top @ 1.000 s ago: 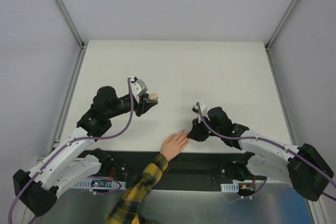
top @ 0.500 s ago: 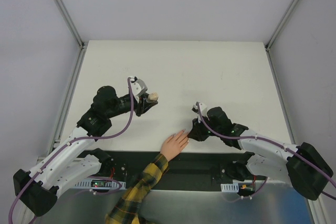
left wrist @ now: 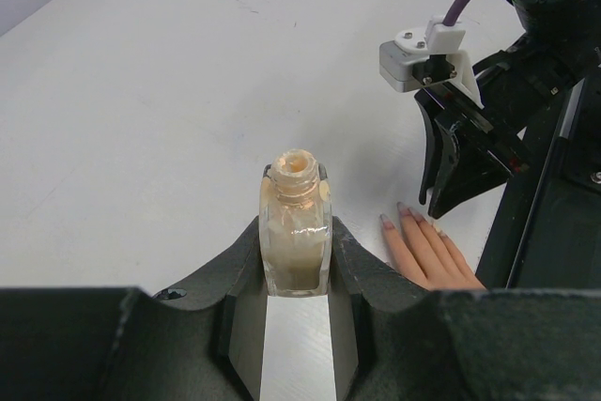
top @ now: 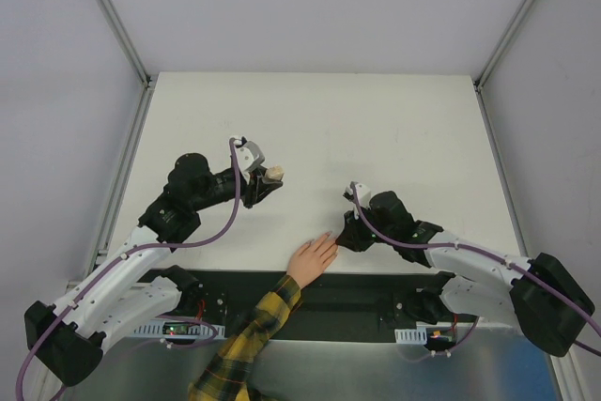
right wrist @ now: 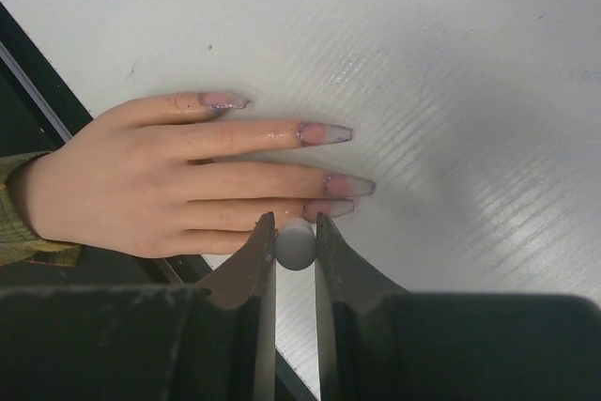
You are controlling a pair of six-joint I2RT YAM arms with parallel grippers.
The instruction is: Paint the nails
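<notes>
From above, only a hand (top: 313, 258) flat on the table (top: 376, 129) at its near edge, fingertip detail lost. From the right wrist, up close: long pinkish-lilac nails (right wrist: 329, 133) on spread fingers, just beyond the right pincer (right wrist: 296, 232), narrowed onto the grey handle of the polish brush. From the left wrist alone: left pincer (left wrist: 296, 241) clamped on an uncapped beige bottle (left wrist: 296, 208), upright, apart from the hand.

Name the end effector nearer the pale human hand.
Right. The right end effector, gripping the grey handle of the polish brush, is beside the hand; the left end effector, gripping a beige bottle, stands apart.
</notes>
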